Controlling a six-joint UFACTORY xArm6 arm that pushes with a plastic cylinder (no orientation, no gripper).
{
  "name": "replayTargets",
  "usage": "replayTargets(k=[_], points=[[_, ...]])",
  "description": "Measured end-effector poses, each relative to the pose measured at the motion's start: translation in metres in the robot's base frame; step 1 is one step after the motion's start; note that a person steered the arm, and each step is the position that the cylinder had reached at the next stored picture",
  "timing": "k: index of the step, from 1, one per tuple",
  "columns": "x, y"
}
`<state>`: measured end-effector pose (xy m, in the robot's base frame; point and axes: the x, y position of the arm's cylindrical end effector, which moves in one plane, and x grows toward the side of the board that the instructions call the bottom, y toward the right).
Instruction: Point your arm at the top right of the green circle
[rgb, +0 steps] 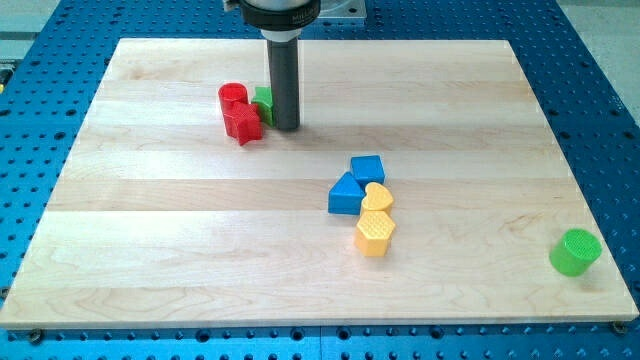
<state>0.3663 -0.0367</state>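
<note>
Wooden board (200, 250) on blue perforated table: my tip (286, 127), grasping nothing, rests upper left beside a green block (262, 100). Approach step; next, travel toward green circle (575, 251), lower right.

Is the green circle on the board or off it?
On: the green circle sits inside the board's bottom-right corner, far from my tip.

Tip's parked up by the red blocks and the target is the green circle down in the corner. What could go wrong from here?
1. My tip touches a small green block beside the two red blocks; leaving carelessly may drag them.
2. A straight path to the green circle passes near the blue blocks and yellow blocks.
3. The circle sits near the board's corner; overshooting could push it off.
</note>
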Motion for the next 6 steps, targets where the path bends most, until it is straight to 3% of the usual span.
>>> replayTargets(k=[2, 4, 6], points=[[0.01, 0.13], [0.044, 0.304], [0.104, 0.335]])
